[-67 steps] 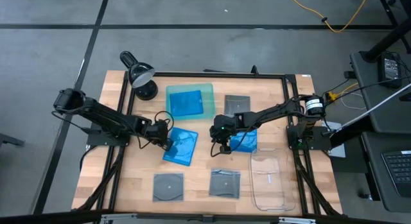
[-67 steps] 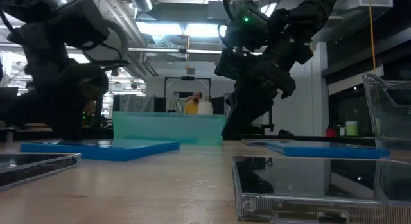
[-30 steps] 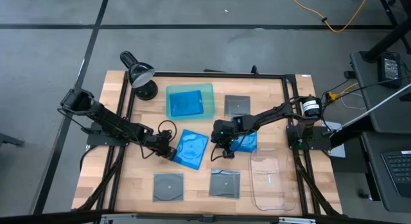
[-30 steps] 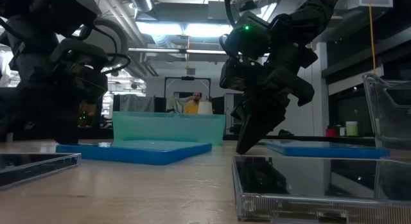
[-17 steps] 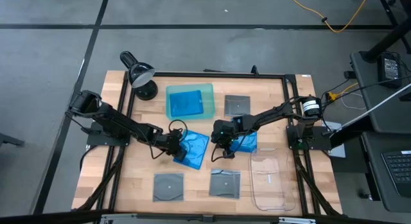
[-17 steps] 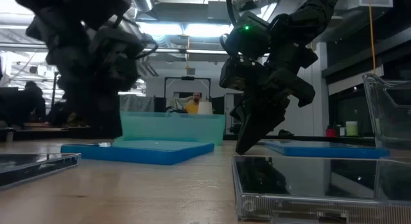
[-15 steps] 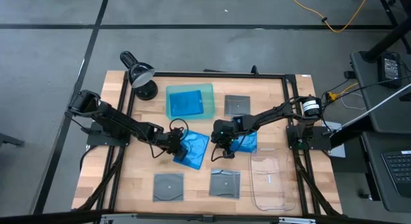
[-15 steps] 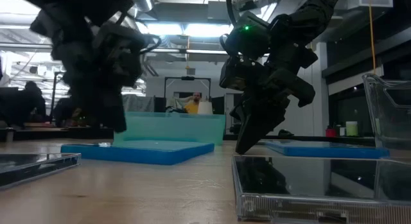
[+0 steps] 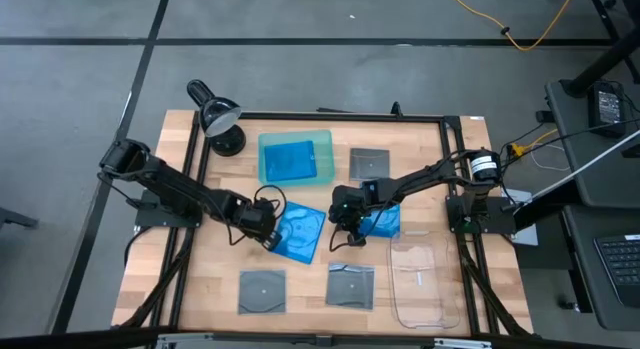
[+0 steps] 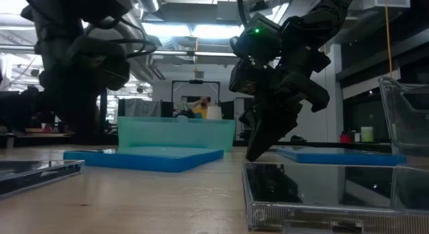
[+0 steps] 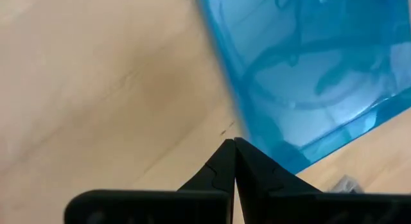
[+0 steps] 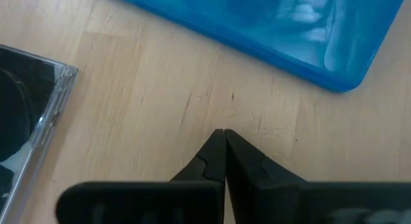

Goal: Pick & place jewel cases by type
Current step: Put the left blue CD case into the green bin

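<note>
Three bright blue cases show in the high view. One lies in the green tray (image 9: 322, 159), one is mid-table (image 9: 303, 232) and one lies right of it (image 9: 383, 222). Three grey-clear square cases lie flat: one at the far side (image 9: 369, 163) and two at the near edge (image 9: 262, 289) (image 9: 351, 285). My left gripper (image 9: 268, 232) is shut at the mid-table blue case's left edge (image 11: 257, 144). My right gripper (image 9: 345, 232) is shut and points down at bare wood (image 12: 223, 131), between the two blue cases on the table. My left gripper has its shut fingertips (image 11: 226, 153) low at the left edge of the mid-table blue case (image 11: 257, 144), coming in from the table's left. I cannot tell whether they touch it. The case lies flat on the wood.
A clear plastic tray (image 9: 420, 279) stands at the near right. A black desk lamp (image 9: 220, 119) stands at the far left corner. A black frame rims the table. In the low view, the green tray's wall (image 10: 175, 133) stands behind the arms, with the room and a person beyond it.
My left gripper moved right and slightly toward the near edge, over the mid-table blue case's left edge. It then drew back a little toward the left and near side. It stayed shut.
</note>
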Action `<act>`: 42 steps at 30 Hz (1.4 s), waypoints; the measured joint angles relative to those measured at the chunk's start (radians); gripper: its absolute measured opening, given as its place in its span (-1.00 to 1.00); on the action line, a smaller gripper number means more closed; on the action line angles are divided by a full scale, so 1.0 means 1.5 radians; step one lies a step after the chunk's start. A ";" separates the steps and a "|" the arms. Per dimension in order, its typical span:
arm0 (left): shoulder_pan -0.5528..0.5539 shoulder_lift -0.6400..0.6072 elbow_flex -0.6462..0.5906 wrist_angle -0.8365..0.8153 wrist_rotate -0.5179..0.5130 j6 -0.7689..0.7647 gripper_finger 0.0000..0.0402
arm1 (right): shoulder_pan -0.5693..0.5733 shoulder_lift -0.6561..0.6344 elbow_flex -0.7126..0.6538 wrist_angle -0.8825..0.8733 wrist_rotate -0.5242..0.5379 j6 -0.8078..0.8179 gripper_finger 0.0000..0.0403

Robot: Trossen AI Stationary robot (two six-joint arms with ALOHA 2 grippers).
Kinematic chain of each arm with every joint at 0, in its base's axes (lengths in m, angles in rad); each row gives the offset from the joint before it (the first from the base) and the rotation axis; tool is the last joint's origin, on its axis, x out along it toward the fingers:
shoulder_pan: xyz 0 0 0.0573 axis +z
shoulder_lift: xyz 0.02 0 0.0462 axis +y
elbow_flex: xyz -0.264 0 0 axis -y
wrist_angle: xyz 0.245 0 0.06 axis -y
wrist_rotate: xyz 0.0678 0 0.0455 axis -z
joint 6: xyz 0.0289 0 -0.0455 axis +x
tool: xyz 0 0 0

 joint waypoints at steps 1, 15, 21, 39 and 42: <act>-0.005 0.002 -0.002 0.000 0.002 -0.008 -0.99 | 0.000 0.000 0.000 0.000 0.000 0.000 -0.96; -0.044 0.086 -0.003 0.099 0.056 -0.043 -0.99 | 0.000 0.000 0.000 0.001 0.001 0.002 -0.96; -0.017 0.090 -0.003 0.141 0.074 -0.015 -0.99 | 0.000 0.000 0.000 0.001 0.001 0.000 -0.95; 0.063 0.084 -0.004 0.246 0.044 0.060 -0.99 | -0.002 0.000 0.000 0.000 0.007 0.000 -0.95; 0.071 0.070 -0.004 0.231 0.049 0.067 -0.98 | -0.005 0.000 0.000 -0.002 0.007 0.001 -0.95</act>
